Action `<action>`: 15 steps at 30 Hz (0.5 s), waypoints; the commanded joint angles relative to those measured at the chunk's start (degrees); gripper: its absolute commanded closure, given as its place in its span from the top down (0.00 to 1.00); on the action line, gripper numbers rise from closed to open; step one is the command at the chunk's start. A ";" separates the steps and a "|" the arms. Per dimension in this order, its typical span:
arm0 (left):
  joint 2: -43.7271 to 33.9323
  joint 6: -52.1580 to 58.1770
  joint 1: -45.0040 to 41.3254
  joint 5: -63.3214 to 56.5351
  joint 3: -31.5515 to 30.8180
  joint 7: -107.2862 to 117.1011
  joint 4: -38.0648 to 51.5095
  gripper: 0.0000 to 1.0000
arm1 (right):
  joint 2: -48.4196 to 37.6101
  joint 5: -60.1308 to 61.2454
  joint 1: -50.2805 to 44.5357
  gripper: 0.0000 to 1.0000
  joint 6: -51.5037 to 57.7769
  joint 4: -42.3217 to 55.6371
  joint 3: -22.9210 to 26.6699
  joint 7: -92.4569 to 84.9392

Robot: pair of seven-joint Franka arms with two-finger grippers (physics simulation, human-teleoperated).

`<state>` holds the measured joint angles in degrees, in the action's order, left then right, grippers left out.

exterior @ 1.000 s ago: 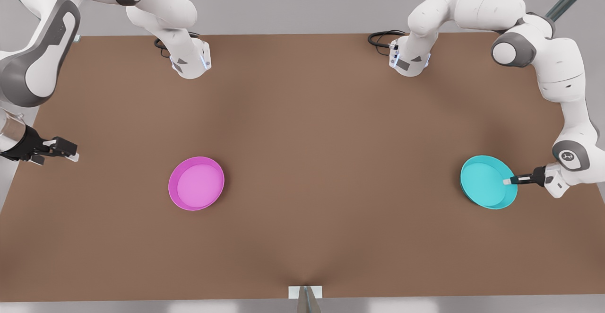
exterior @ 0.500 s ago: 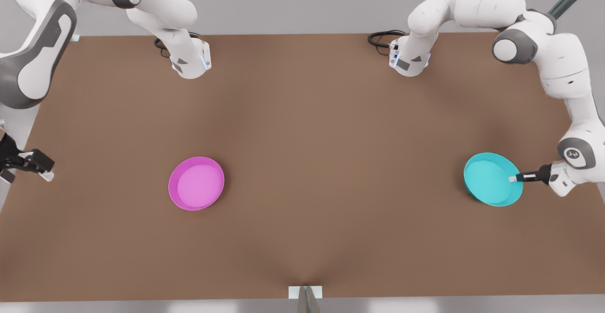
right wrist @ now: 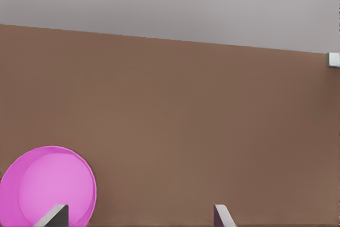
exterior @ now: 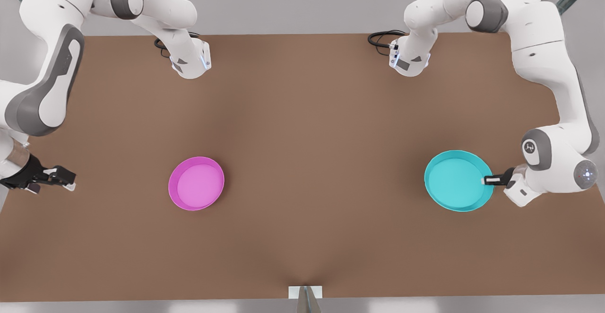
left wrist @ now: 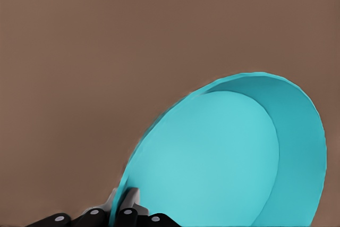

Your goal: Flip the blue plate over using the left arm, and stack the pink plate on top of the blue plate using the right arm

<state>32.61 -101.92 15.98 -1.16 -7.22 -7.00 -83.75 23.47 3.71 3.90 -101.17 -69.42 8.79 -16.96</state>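
Since a second ago, the left gripper [exterior: 487, 180], pinching the blue plate [exterior: 456, 180] rim, has carried it leftward, unflipped; right gripper [exterior: 66, 180] spread at left edge.

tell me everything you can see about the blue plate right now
The blue plate is a round, shallow cyan dish with a raised rim and smooth, plain inside, still facing up. It sits toward the front view's right, over the brown table. The left claw is shut on its rim; the left wrist view shows it tilted.
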 commanded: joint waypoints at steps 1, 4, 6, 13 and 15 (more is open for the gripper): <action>-0.09 0.84 -0.51 -0.07 -0.42 2.51 0.25 0.21 | -0.01 -0.02 -0.04 1.00 0.00 -0.02 0.00 0.00; -2.02 6.90 -0.86 -9.47 -10.96 24.65 0.78 0.21 | -0.18 -0.02 0.49 1.00 1.85 0.16 0.44 -0.09; -2.11 12.35 -0.86 -16.68 -19.14 38.10 2.01 0.21 | -0.45 -0.02 1.37 1.00 1.94 0.16 0.53 -0.09; -1.93 25.36 -12.72 -40.14 -28.20 57.89 2.10 0.21 | -0.45 -0.11 1.37 1.00 3.08 0.25 0.44 -0.09; -1.32 28.61 -18.35 -46.48 -27.94 60.35 2.10 0.21 | -0.45 -0.11 1.37 1.00 3.17 0.16 0.44 -0.09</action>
<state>31.50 -72.05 -3.80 -42.10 -35.19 53.66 -81.63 23.03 3.52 5.25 -98.00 -69.26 9.23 -17.05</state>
